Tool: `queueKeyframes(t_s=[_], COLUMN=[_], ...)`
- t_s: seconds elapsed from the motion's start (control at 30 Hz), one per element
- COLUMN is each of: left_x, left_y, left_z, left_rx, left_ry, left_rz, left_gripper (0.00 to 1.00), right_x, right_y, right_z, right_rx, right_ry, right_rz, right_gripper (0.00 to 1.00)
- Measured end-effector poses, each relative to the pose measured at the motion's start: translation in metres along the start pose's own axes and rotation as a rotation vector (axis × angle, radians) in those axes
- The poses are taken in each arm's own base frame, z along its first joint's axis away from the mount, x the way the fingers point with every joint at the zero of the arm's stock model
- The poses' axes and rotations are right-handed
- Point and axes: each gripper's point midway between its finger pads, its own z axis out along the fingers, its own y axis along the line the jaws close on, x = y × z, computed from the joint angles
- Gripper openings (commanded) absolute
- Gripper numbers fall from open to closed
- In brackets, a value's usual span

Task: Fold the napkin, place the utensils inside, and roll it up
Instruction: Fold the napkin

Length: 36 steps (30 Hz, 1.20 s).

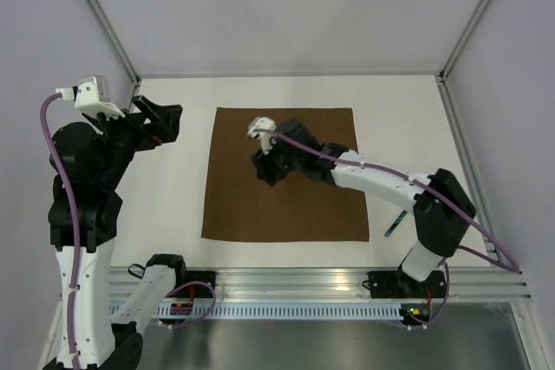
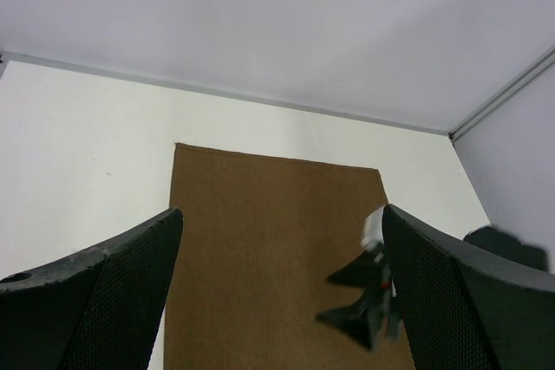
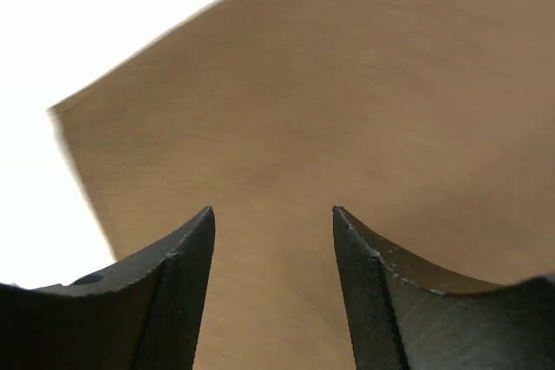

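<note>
Top external view pretty much settles it: the napkin lies flat and unfolded, and the right gripper is over its middle-left part with jaws apart and nothing in them, so of the 2 arms that one's nearer for the fold. Left gripper hangs off the napkin's left edge, wide open, empty. The knife peeks out just beside the napkin's near right corner, partly under the right arm, its long axis slanting away from that edge.

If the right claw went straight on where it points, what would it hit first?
Probably the napkin: the open right gripper aims at its cloth, nothing between; depth unclear.
</note>
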Motion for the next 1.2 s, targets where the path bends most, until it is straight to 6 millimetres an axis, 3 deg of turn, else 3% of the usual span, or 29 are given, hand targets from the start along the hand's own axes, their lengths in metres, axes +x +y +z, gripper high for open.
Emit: queueKeyframes(t_s=[0.03,0.13,0.23,0.3,0.43,0.67,0.93,1.2], left_x=[-0.002,-0.002,0.000,-0.001,-0.002,0.002,0.003,0.007], left_y=[0.000,0.003,0.006,0.008,0.008,0.013,0.014,0.016], left_z=[-0.001,-0.001,-0.001,-0.001,-0.003,-0.005,-0.005,-0.004], left_rx=[-0.003,-0.024,-0.045,-0.058,-0.065,-0.091,-0.098,-0.103], left_ry=[-0.004,0.005,0.023,0.028,0.031,0.049,0.053,0.063], left_rz=[0.000,-0.003,-0.007,-0.008,-0.008,-0.010,-0.011,-0.011], left_gripper=[1.00,1.00,1.00,1.00,1.00,1.00,1.00,1.00], right_x=[0.004,0.013,0.022,0.031,0.047,0.069,0.072,0.075], right_y=[0.031,0.097,0.149,0.174,0.200,0.224,0.225,0.222], right_z=[0.015,0.047,0.072,0.085,0.103,0.124,0.151,0.157], right_rx=[-0.041,-0.120,-0.180,-0.199,-0.206,-0.210,-0.185,-0.160], right_ry=[0.023,0.060,0.077,0.093,0.118,0.151,0.159,0.163], right_rz=[-0.047,-0.143,-0.208,-0.241,-0.280,-0.309,-0.310,-0.311], right_gripper=[0.60,0.59,0.58,0.58,0.58,0.58,0.59,0.58])
